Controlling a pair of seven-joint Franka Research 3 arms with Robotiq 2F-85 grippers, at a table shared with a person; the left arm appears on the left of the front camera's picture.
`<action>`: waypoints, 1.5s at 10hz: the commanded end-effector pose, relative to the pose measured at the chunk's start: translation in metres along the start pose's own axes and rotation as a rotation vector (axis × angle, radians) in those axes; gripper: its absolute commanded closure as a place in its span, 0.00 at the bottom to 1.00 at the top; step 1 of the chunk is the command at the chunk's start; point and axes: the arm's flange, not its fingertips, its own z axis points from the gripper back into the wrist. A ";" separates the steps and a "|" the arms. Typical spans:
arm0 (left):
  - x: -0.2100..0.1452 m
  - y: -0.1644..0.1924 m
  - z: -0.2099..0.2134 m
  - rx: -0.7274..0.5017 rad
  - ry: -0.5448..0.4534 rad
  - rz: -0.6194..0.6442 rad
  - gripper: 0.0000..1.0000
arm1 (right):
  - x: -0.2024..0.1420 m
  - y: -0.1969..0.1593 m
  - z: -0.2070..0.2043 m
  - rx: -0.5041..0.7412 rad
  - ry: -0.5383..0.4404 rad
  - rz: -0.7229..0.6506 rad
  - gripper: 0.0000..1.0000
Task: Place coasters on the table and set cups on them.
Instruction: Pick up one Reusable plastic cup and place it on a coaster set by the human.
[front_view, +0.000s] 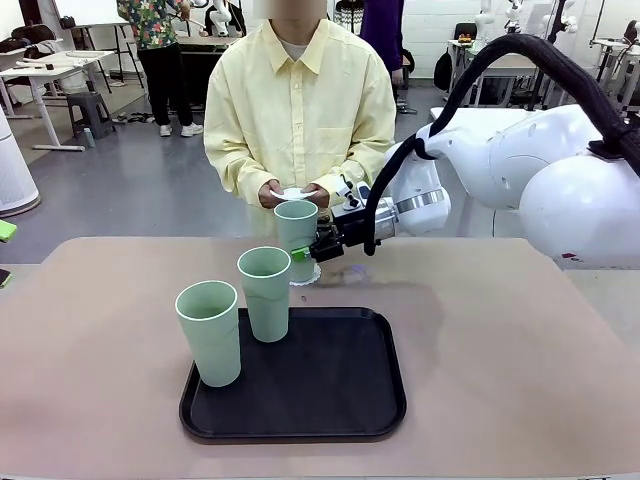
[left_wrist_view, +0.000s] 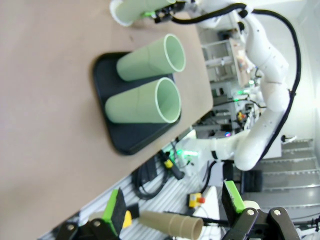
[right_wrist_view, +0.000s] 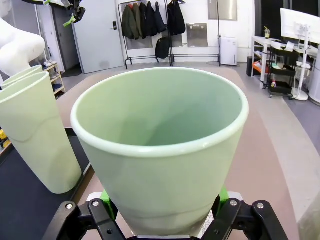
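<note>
Near the far edge of the counter: the held cup (front_view: 296, 225) stands just beyond the far rim of the black tray (front_view: 340, 400), over a paper coaster (front_view: 308, 275). I cannot tell whether its base already rests on the coaster.
Right claw: the right claw (front_view: 303, 252) is clamped on the lower wall of the held cup, one green pad on each side.
Left claw: the left claw (left_wrist_view: 173, 200) hangs off the counter's edge with its jaws spread wide and nothing between them.
Other cups: the two other cups (front_view: 265, 292) stand on the left part of the tray, near each other.
Person: the person's hands (front_view: 318, 192) hold spare coasters (front_view: 293, 193) past the far edge.
Handling: the cup is likely light, stiff plastic with a smooth, tapered wall, so it could slide upward out of a loose pinch. A low grip across the wall, as now, looks sound. The coaster is likely thin and easily shifted.
Axis: the cup's long axis is upright, with the mouth up and the narrow base down.
Counter: the counter (front_view: 500, 350) is bare tan along its right side.
</note>
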 end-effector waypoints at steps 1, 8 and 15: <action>0.000 0.001 0.000 -0.017 -0.007 -0.020 0.00 | 0.000 -0.012 -0.002 0.003 0.011 -0.020 0.16; 0.000 0.001 0.000 -0.017 -0.007 -0.020 0.00 | 0.000 -0.014 -0.002 0.015 0.000 -0.029 0.00; 0.000 0.001 0.000 -0.017 -0.007 -0.020 0.00 | -0.002 -0.011 0.001 0.040 0.001 -0.057 0.00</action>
